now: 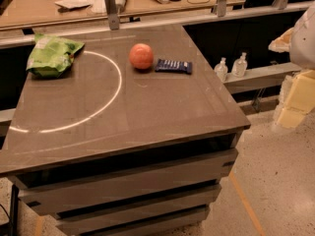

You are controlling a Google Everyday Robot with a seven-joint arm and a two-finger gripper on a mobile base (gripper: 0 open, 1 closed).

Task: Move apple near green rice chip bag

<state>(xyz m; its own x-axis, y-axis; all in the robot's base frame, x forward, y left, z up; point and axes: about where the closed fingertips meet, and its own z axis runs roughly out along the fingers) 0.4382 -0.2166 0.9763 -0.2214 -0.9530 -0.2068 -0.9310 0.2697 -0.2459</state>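
One camera view. Apple (141, 56) lies on the table (147, 117); green rice chip bag (51, 55) well left of it, blue snack bar (173, 66) just right. Gripper (294, 102) hangs far right of the apple, off the table; it stands fully open. Step judged: approach. The next move calls for a reach to the apple that clears the bar.

Gripper (297, 98), right of the table (147, 107): cut off by the picture's edge. Table's near-left corner: cropped. 2 bottles (240, 65), right of the table: labels too small to read. Snack bar (173, 66) on the table: print illegible.
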